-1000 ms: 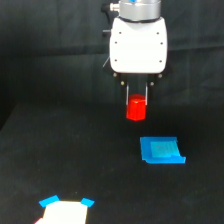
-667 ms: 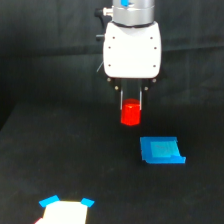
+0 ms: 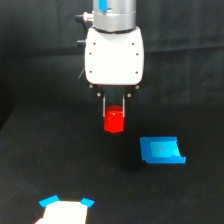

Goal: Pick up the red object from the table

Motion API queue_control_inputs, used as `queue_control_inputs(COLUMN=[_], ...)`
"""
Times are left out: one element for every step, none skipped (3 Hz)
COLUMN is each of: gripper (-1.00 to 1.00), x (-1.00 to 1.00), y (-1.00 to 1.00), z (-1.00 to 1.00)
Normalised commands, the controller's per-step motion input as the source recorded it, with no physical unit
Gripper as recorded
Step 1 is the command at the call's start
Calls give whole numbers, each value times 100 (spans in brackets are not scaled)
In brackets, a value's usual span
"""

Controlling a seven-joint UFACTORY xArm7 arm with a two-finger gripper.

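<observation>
The pincer (image 3: 114, 111) hangs vertically with its 2 fingers clamped on the upper part of the red hexagonal block (image 3: 114, 120), which sits directly beneath it, apparently clear of the black surface (image 3: 60, 165).

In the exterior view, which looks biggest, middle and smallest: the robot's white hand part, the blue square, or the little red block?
1. White gripper body, by far the largest.
2. Blue square piece on the table.
3. Red object between the fingers, smallest.

The red object may sit at a different depth from the blue piece, so true sizes could differ.
</observation>
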Motion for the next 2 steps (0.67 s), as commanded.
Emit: queue_control_inputs(gripper=[-100,-100], x=[34,-34], y=[81,52], z=[5,-47])
